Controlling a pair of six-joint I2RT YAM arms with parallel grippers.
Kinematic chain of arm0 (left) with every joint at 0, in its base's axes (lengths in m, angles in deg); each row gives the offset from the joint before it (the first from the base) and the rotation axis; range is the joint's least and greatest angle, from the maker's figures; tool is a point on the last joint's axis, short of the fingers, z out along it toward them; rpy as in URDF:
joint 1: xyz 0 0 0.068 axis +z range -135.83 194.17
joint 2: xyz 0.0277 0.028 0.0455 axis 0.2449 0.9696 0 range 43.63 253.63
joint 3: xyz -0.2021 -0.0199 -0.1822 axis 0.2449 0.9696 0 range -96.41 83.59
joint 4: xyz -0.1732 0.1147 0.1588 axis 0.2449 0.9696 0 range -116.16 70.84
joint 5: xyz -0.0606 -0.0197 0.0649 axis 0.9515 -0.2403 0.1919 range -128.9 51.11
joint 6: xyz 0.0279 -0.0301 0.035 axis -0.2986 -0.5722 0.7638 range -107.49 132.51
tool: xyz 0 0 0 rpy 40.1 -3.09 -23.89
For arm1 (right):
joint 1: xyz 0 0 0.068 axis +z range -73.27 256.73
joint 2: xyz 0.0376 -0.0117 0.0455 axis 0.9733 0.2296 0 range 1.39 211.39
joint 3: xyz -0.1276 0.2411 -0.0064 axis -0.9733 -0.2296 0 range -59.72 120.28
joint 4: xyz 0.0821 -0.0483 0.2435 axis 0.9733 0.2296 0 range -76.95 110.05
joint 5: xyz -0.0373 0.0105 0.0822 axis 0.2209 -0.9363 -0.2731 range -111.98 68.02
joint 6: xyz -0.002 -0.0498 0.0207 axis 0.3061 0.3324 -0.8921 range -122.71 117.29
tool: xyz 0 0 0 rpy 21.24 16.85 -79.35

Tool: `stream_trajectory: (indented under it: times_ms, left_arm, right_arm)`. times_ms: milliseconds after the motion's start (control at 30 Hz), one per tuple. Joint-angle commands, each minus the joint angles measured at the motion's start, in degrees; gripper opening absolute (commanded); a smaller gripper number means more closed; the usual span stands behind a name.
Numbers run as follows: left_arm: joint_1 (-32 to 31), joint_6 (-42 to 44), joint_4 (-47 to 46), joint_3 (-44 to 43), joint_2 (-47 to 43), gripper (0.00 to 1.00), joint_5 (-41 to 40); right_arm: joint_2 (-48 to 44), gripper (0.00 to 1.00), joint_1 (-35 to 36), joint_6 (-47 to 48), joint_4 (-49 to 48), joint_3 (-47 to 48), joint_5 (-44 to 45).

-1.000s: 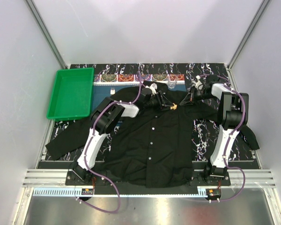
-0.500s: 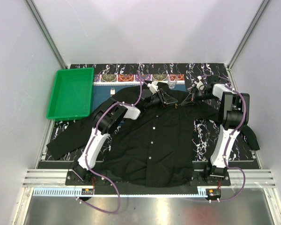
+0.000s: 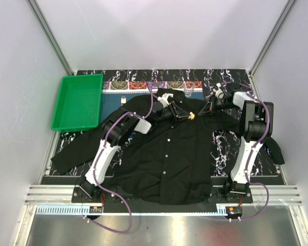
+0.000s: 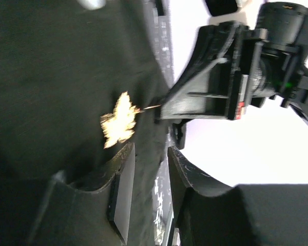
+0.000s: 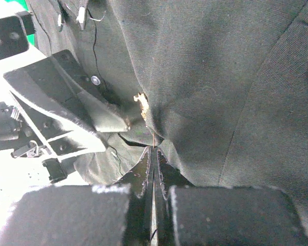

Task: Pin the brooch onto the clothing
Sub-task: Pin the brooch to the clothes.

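The right fingers (image 5: 142, 177), shut on the brooch (image 4: 119, 122) pin, should push it flat through the shirt (image 3: 169, 159). The left fingers (image 4: 122, 189) stand part open; whether they grip cloth I cannot tell.

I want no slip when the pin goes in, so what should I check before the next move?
1. The brooch lies on the clothing: ok.
2. The right gripper is shut on the brooch's pin: ok.
3. The left gripper holds a fold of fabric: cannot tell.
4. The pin has passed through the fabric: cannot tell.
5. The brooch shows in both wrist views: ok.
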Motion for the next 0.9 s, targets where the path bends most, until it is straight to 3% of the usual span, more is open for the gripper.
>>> stream_trajectory:
  times_ms: [0, 33, 133, 500, 867]
  left_arm:
    - [1.41, 6.1, 5.3, 4.17, -8.36, 0.4, -4.76]
    - [1.41, 8.64, 12.29, 3.65, -10.38, 0.42, -5.2]
    - [1.41, 11.65, 19.98, 1.72, -11.01, 0.45, -5.73]
    - [0.36, 14.28, 26.68, -3.74, -8.2, 0.45, -7.49]
    - [-1.22, 13.15, 27.22, -5.94, -6.53, 0.32, -6.35]
  right_arm:
    - [-1.34, 0.0, 0.22, -0.63, -0.49, -0.36, 0.05]
    - [-1.17, 0.0, 0.22, -0.64, -0.4, -0.36, 0.23]
    - [-0.82, 0.0, 0.22, -0.72, -0.4, -0.27, 1.72]
    - [-0.29, 0.0, 0.31, -0.64, 0.56, 0.69, 8.4]
    - [1.12, 0.0, 0.92, 0.42, 2.23, 0.96, 10.86]
